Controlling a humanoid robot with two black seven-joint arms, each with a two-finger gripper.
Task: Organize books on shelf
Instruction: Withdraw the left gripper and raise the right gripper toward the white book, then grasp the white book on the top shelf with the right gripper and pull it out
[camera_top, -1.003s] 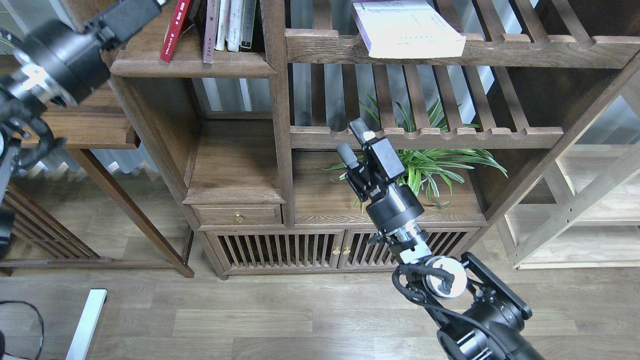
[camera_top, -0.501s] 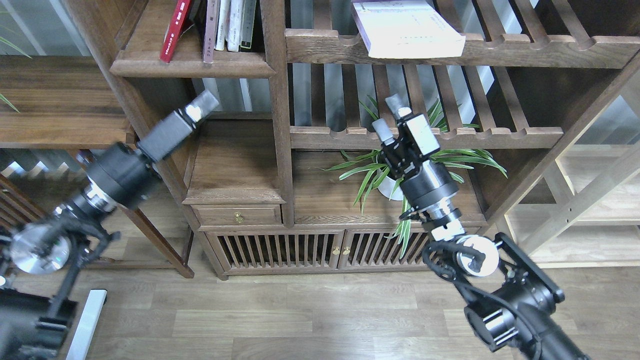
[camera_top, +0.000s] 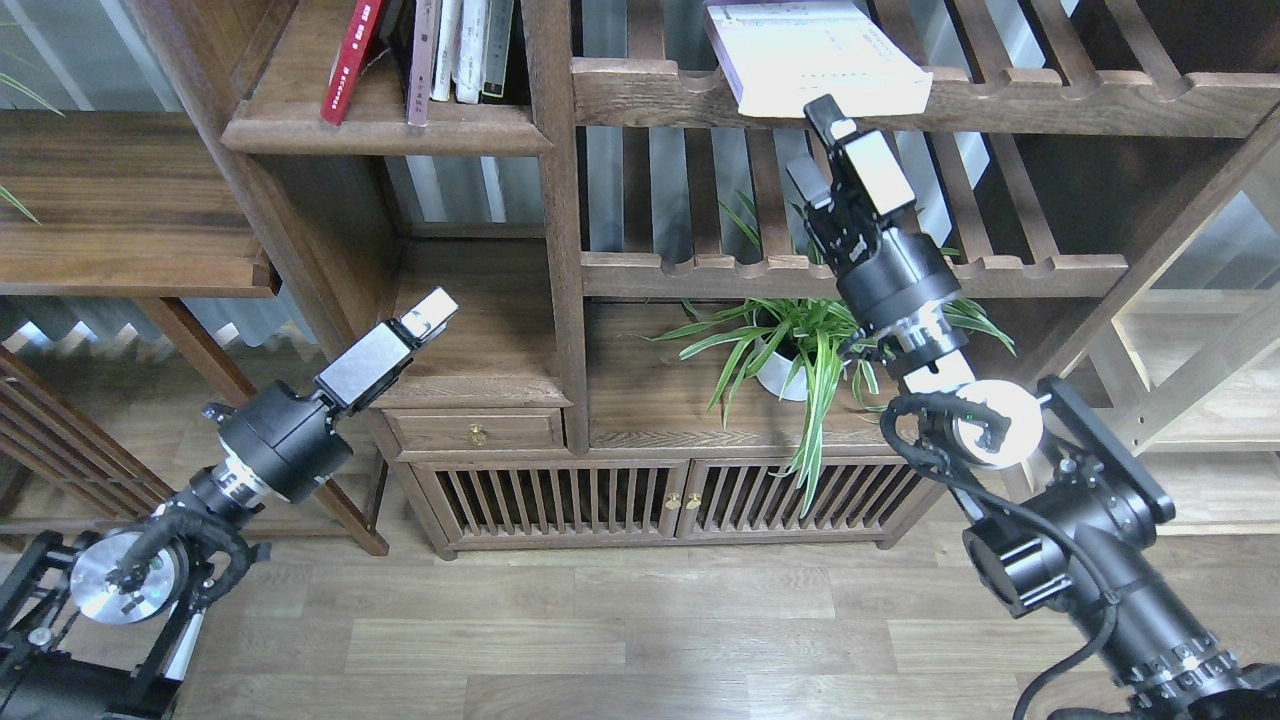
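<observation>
A thick white-lilac book (camera_top: 815, 55) lies flat on the upper slatted rack and overhangs its front rail. A red book (camera_top: 352, 60) leans on the solid dark-brown shelf (camera_top: 385, 135) at top left. Beside it stand a maroon-spined book (camera_top: 422, 60) and some pale ones. My right gripper (camera_top: 812, 145) is open and empty, just below the front edge of the white-lilac book. My left gripper (camera_top: 432, 310) hangs low in front of the small cubby, well below the shelf. It is seen side-on, so its fingers cannot be told apart.
A potted spider plant (camera_top: 800, 345) stands in the lower compartment behind my right arm. A second slatted rack (camera_top: 850, 272) crosses behind my right wrist. A small drawer (camera_top: 475, 430) and slatted cabinet doors (camera_top: 560, 500) sit below. A wooden side table (camera_top: 120, 200) stands at left.
My right gripper has risen from in front of the plant to just under the white-lilac book. My left arm has dropped from the top-left shelf to low in front of the cubby.
</observation>
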